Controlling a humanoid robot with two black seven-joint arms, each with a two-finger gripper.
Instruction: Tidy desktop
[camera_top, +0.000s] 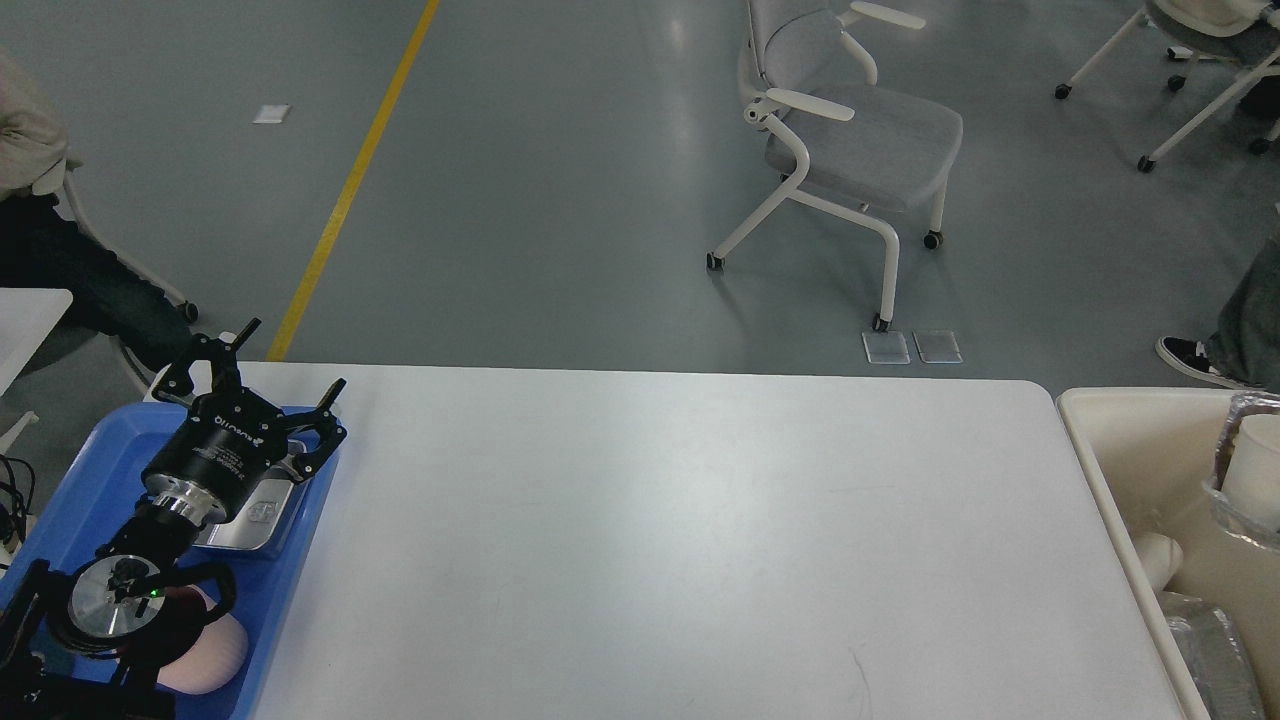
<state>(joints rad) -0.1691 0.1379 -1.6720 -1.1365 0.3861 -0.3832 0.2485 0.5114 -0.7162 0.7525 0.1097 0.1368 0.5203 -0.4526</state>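
The desktop (680, 540) is a wide white tabletop with nothing standing on its middle. My left gripper (288, 362) hovers open and empty over the far end of the blue tray (105, 455) at the desktop's left edge. At the right edge of the view a crumpled foil tray (1235, 500) holding a white paper cup (1255, 465) is up over the cream bin (1130, 440). My right gripper is out of view.
On the blue tray lie a small metal dish (250, 522) and a pink cup (215, 655), both partly hidden by my left arm. The bin holds another foil piece (1210, 650) and a white object (1155, 555). Grey chairs (850, 130) stand beyond the table.
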